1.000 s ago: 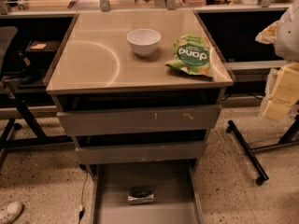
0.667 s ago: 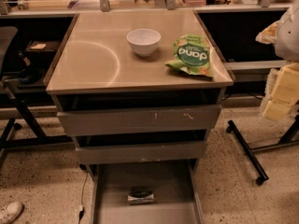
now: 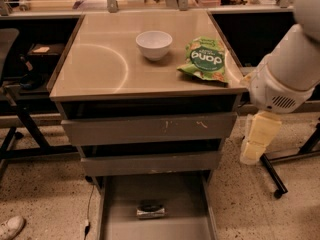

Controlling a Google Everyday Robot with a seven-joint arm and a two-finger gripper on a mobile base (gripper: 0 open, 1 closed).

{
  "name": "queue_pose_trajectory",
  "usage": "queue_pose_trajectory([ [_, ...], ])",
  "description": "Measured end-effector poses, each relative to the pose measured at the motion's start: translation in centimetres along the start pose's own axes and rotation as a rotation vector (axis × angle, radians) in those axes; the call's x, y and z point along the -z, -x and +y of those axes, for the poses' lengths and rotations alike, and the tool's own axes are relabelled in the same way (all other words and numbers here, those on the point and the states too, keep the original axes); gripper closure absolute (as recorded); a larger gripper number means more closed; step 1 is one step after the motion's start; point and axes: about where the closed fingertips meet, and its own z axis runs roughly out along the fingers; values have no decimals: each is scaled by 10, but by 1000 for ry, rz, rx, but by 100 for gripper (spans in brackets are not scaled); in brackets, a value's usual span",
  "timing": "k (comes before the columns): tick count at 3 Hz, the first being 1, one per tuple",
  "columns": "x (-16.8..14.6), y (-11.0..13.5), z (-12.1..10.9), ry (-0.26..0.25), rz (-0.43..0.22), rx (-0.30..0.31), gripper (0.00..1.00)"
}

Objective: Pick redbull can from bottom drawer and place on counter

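The redbull can lies on its side on the flat grey floor of the bottom drawer, which is pulled open at the foot of the cabinet. The counter is the glossy beige top above the two upper drawers. My gripper is the cream-coloured piece hanging from the white arm, to the right of the cabinet beside the upper drawers. It is well above and to the right of the can and holds nothing that I can see.
A white bowl and a green snack bag sit on the counter, the bowl near its middle and the bag at its right. The two upper drawers overhang the bottom drawer's rear. A black stand leg is at the right, a chair at the left.
The arm and gripper have moved left and down, closer to the cabinet's right side. The can, bowl and bag have not moved.
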Motion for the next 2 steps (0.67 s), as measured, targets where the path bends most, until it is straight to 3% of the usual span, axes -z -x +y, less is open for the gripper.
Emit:
queue_pose_trajectory([
  [1,-41,9,3,70,4,9,0],
  [2,-43,9,3,74,4,9,0],
])
